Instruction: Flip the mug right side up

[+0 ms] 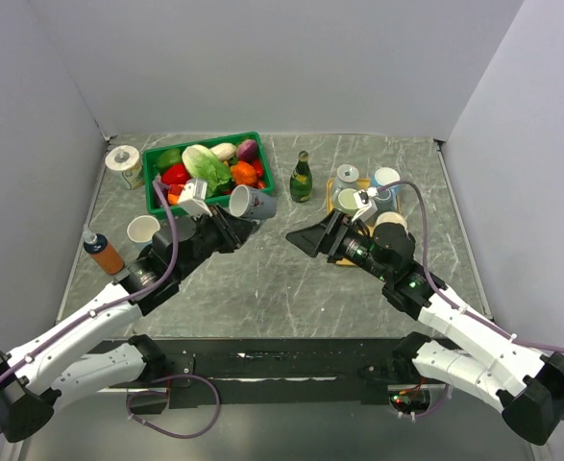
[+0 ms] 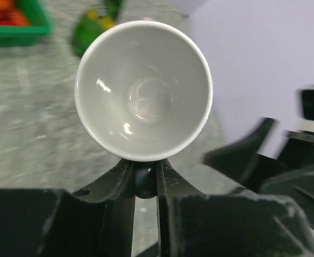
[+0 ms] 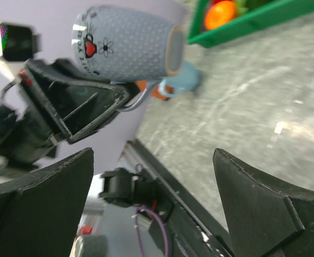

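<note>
The mug [image 1: 254, 202], grey-blue with a heart and a flower printed on it, hangs in the air in front of the green basket. It is tipped on its side. My left gripper [image 1: 230, 220] is shut on its handle [image 2: 145, 179]. The left wrist view looks straight into the white inside of the mug [image 2: 143, 91], just above the left gripper [image 2: 145, 176]. In the right wrist view the mug [image 3: 125, 45] sits at the top, apart from my right gripper [image 3: 154, 206]. That right gripper [image 1: 312, 233] stands wide open and holds nothing, a short way right of the mug.
A green basket [image 1: 148, 187] of vegetables stands at the back left, with a tin can [image 1: 123, 165] beside it. A green bottle [image 1: 302, 177] stands in the back middle. A wooden tray [image 1: 331, 199] with cans and cups is behind the right arm. A white cup [image 1: 143, 230] and an orange bottle [image 1: 102, 253] stand at the left.
</note>
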Robot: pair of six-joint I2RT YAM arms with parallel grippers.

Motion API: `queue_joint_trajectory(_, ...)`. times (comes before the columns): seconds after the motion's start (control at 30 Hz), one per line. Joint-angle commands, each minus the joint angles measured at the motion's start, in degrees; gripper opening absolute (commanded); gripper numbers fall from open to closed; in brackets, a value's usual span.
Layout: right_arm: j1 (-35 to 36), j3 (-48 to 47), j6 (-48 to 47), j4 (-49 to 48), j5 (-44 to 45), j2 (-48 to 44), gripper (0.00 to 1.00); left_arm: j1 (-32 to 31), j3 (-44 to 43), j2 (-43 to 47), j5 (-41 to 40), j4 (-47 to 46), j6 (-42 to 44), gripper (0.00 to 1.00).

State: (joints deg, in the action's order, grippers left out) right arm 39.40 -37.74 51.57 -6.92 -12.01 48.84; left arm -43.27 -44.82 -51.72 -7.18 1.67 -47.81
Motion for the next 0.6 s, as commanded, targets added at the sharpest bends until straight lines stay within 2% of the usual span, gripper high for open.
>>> queue_joint_trajectory(0.0, 0.2, -4.2, -0.3, 8.9, 6.8, -0.5, 0.98, 0.1, -5.2, -1.1, -13.5, 10.4, 6.6, 0.01)
queue_joint_trajectory(0.07, 0.1, -4.7, -0.5, 11.7, 8.0, 0.1, 0.98, 0.1, -7.1, -3.7, -17.1, 15.9, 6.5, 0.01)
queue_joint_trajectory(0.23, -0.2, -6.3, -0.2, 15.3, 8.8, 1.5, 0.98, 0.2, -10.7, -12.5, -26.8, 22.3, 8.1, 0.01)
queue_joint_trajectory(0.4, -0.8, -6.3, -0.9, 17.1, 9.3, 0.9, 0.97, 2.0, -11.4, -18.6, -29.6, 22.9, 10.9, 0.01)
queue_joint_trajectory(0.57, -1.7, -5.8, -2.2, 19.0, 10.5, -1.6, 0.97, 6.3, -9.5, -23.0, -29.8, 21.5, 11.0, 0.01)
